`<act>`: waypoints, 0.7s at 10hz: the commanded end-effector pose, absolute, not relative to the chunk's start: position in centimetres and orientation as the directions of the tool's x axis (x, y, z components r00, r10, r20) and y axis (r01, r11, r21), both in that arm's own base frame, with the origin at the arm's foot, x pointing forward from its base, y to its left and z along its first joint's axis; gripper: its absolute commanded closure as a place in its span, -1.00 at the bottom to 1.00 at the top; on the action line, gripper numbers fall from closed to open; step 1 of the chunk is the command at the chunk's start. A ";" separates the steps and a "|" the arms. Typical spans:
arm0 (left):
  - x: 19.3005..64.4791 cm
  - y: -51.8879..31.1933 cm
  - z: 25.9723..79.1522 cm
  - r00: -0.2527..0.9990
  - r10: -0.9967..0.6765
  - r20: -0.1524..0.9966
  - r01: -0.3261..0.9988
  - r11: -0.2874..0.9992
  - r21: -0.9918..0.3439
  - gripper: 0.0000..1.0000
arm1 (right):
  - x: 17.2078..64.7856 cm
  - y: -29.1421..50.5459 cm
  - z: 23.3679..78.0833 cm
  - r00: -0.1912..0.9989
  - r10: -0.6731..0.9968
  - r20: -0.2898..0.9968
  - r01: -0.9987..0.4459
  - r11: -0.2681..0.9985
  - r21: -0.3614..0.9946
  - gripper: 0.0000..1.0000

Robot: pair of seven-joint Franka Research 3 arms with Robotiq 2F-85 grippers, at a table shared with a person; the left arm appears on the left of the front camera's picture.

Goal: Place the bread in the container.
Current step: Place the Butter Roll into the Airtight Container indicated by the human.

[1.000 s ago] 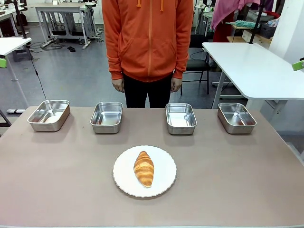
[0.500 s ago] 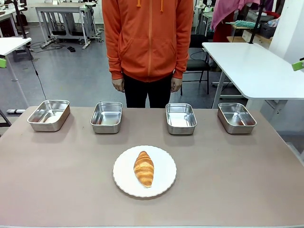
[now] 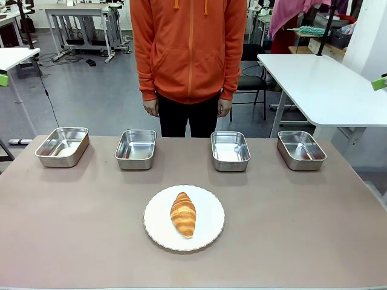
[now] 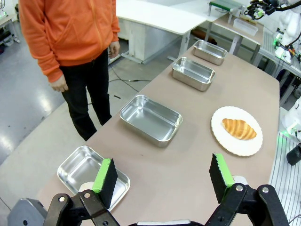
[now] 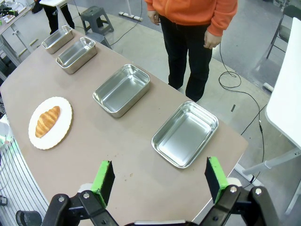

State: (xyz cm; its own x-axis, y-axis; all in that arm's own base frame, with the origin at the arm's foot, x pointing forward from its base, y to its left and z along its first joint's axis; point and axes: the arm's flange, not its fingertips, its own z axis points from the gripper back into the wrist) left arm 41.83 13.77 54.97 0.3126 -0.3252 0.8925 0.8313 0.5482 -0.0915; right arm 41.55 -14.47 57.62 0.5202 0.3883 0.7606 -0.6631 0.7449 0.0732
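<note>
The bread (image 3: 183, 214), a golden-brown croissant, lies lengthwise on a round white plate (image 3: 208, 220) at the near middle of the brown table. Several alike steel containers stand in a row along the far edge, from the leftmost container (image 3: 62, 145) to the rightmost container (image 3: 300, 150), all without food. My left gripper (image 4: 162, 176) hangs open high over the left end, above the table beside the end container (image 4: 82, 167), with the bread (image 4: 241, 128) far off. My right gripper (image 5: 159, 180) hangs open over the right end, near a container (image 5: 185, 133), the bread (image 5: 48, 121) far to its left.
A person in an orange hoodie (image 3: 188, 48) stands at the far side, arms hanging down, hands off the table. A white table (image 3: 320, 84) stands at the back right. Bare tabletop (image 3: 302, 223) surrounds the plate.
</note>
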 end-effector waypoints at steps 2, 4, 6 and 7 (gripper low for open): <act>41.8 13.7 55.0 0.304 -0.327 0.895 0.836 0.543 -0.085 -1.00 | 41.6 -14.4 57.6 0.507 0.377 0.775 -0.669 0.739 0.077 -1.00; 41.8 13.7 55.0 0.304 -0.327 0.895 0.836 0.543 -0.085 -1.00 | 41.6 -14.4 57.6 0.507 0.377 0.775 -0.669 0.739 0.077 -1.00; 41.8 13.7 55.0 0.304 -0.327 0.895 0.836 0.543 -0.085 -1.00 | 41.6 -14.4 57.6 0.507 0.377 0.775 -0.669 0.739 0.077 -1.00; 41.8 13.7 55.0 0.304 -0.327 0.895 0.836 0.543 -0.085 -1.00 | 41.6 -14.4 57.6 0.507 0.377 0.775 -0.669 0.739 0.077 -1.00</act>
State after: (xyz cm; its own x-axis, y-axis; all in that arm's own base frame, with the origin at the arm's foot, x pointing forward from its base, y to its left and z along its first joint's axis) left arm 41.83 13.77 54.97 0.3126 -0.3252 0.8925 0.8313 0.5482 -0.0915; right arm 41.55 -14.47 57.62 0.5202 0.3883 0.7606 -0.6631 0.7449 0.0732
